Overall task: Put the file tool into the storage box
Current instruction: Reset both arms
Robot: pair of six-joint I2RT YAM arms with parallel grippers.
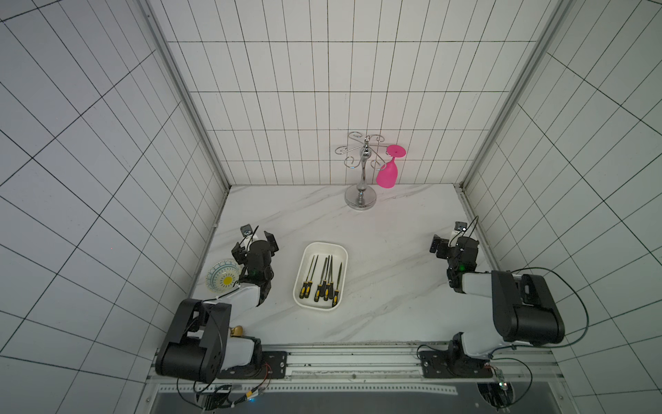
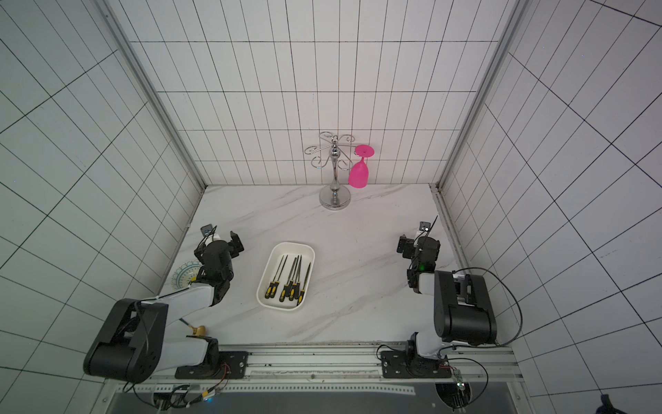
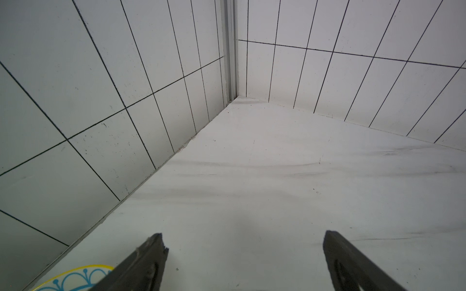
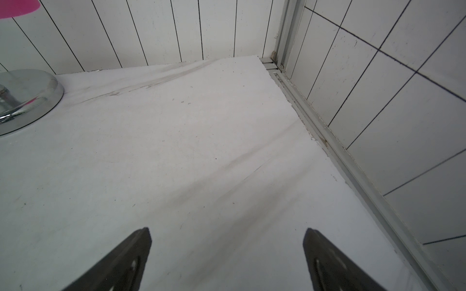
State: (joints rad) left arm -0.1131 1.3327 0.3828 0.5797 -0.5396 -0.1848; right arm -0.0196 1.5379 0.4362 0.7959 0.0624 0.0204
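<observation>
Round patterned plate (image 1: 220,279) is seen at the left edge of the white, grey-veined table (image 1: 394,286). Left jaws are spread wide, nothing held. Slim dark-shafted files (image 1: 326,283) with black-and-yellow handles are laid lengthwise inside the storage box (image 1: 326,244), a shallow white plastic tray with rounded corners, mid-table. Chrome wire rack (image 1: 361,197) is set at the back, a glossy pink goblet (image 1: 387,175) hung upside down from it. Right jaws are spread wide, nothing held.
</observation>
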